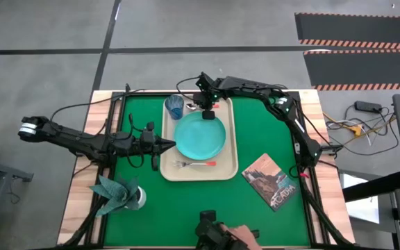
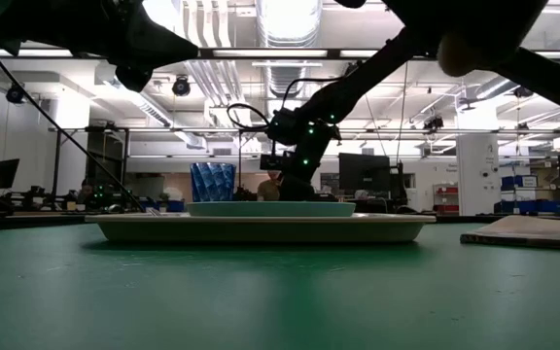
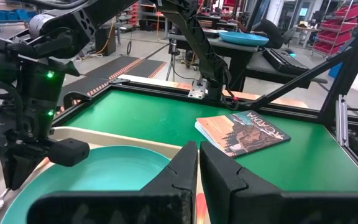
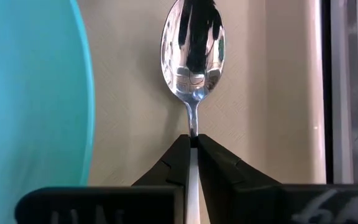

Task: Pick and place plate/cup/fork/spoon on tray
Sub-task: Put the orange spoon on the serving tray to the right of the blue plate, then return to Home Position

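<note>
1. The tray (image 1: pixel 198 171) lies mid-table on the green mat. It is broad, stiff and rimmed, and it already carries everything the task names. It stays put and needs no grip.

2. The plate (image 1: pixel 200 135) sits flat in the tray's middle. It looks rigid and glossy, so likely slick. I would take hold at the rim only, since the face offers nothing to pinch.

3. The cup (image 1: pixel 175 105) stands upright in the tray's far left corner, just beside the plate. It looks light and thin-walled, easy to tip, and is best taken across the wall or lip.

4. The fork (image 1: pixel 194 164) lies on the tray's near strip, close to the plate's near edge. It is thin, stiff metal lying low, so the handle is the place to pinch.

5. The spoon (image 4: pixel 192 53) lies on the tray's far strip, just beside the plate's rim. It is small, hard, polished and probably slippery, and its bowl would roll. The narrow stem is the right hold.

6. The right gripper (image 4: pixel 192 142) is over that far strip. Its fingers are pinched nearly together on the spoon's stem just behind the bowl, so the spoon is not yet let go.

7. The left gripper (image 3: pixel 199 163) waits at the tray's left edge beside the plate, fingers closed on nothing.
</note>
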